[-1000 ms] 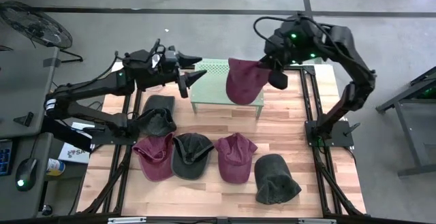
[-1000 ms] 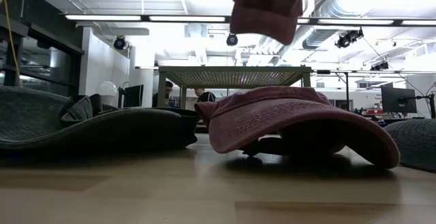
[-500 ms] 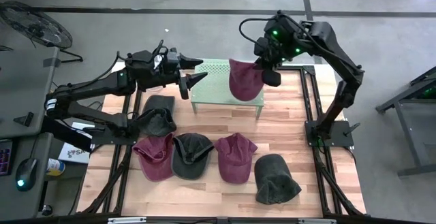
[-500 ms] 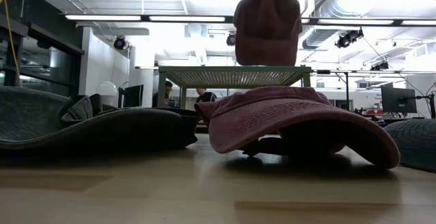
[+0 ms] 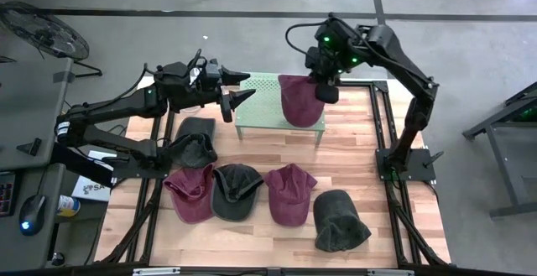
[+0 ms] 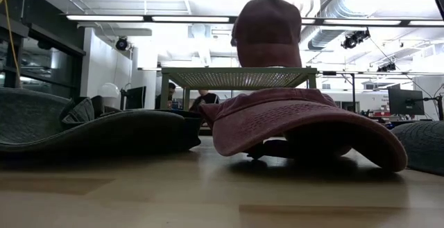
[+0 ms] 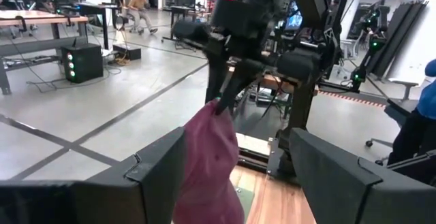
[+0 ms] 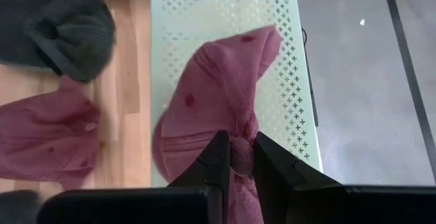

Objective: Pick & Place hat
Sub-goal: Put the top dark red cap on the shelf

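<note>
A maroon hat (image 5: 299, 101) hangs from my right gripper (image 5: 319, 81), which is shut on it over the right half of the green perforated stand (image 5: 262, 108) at the table's far side. In the low view the hat (image 6: 268, 32) reaches down to the stand's top (image 6: 208, 77). My left gripper (image 5: 243, 86) is open and empty, level in the air at the stand's left end. Its wrist view shows the hat (image 7: 210, 169) ahead, between its spread fingers. My right gripper pinches a bunched fold of the hat's cloth (image 8: 238, 157) between its two fingers, from above, pointing down. The hat hangs slack below the fingers (image 7: 219, 81). Its lower end (image 6: 268, 62) is level with the stand's top; I cannot tell whether it rests there.
Several more hats lie on the wooden table nearer the front: a dark one (image 5: 195, 142) at the left, then a row of maroon (image 5: 191, 194), dark (image 5: 237, 192), maroon (image 5: 289, 194) and dark (image 5: 340, 221). People sit far off in the room beyond.
My right gripper has gone down and a little to the left, lowering the maroon hat over the stand's right half. The hat has come down until its lower end is at the stand's top.
</note>
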Robot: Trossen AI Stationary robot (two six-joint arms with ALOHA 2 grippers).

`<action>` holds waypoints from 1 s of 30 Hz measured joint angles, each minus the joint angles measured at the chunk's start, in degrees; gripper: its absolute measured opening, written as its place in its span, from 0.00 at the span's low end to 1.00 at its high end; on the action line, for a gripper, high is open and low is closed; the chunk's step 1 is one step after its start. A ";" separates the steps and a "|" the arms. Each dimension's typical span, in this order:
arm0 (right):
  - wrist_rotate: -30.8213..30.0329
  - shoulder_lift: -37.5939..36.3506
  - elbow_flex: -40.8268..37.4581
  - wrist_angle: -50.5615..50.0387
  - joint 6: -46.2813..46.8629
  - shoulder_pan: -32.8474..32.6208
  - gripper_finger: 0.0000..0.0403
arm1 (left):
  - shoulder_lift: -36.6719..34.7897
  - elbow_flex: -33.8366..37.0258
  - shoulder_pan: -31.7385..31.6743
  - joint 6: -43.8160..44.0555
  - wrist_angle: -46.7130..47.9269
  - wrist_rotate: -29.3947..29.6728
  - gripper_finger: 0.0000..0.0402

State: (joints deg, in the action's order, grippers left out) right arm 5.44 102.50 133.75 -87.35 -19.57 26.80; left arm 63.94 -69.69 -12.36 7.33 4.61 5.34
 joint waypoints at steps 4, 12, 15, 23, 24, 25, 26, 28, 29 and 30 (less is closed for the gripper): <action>-2.00 1.28 0.00 1.24 -0.17 0.03 0.09 | 0.00 0.00 0.00 0.43 -0.05 0.02 0.63; -3.72 3.06 0.00 1.72 0.26 1.00 0.09 | -0.02 0.00 0.00 0.44 -0.16 0.02 0.63; -3.54 3.25 0.00 1.72 0.68 1.67 0.09 | -0.11 0.00 0.00 0.44 -0.18 0.02 0.63; -3.27 3.25 -4.53 1.94 1.77 2.60 0.09 | -0.13 0.00 0.01 0.44 -1.18 -0.31 0.63; -3.31 3.25 -5.44 1.94 1.87 2.72 0.09 | -0.13 0.00 0.00 0.46 -1.37 -0.31 0.63; -3.34 3.26 -6.21 1.94 1.97 2.88 0.09 | -0.13 0.00 0.00 0.46 -1.53 -0.31 0.63; -3.34 3.28 -7.08 2.08 1.97 2.93 0.09 | -0.13 0.00 0.00 0.46 -1.58 -0.31 0.63; -3.31 3.29 -8.81 3.31 1.89 2.98 0.09 | -0.13 0.00 0.00 0.50 -1.60 -0.32 0.63; -3.29 3.26 -9.59 4.15 1.73 2.98 0.09 | -0.13 0.00 0.00 0.66 -1.59 -0.33 0.63; -3.36 3.25 -10.14 4.74 1.67 2.98 0.09 | -0.13 0.00 0.00 0.66 -1.58 -0.33 0.63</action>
State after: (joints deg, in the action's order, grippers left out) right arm 2.07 105.75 123.61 -82.61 -17.90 29.78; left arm 63.81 -69.69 -12.36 7.99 3.03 5.02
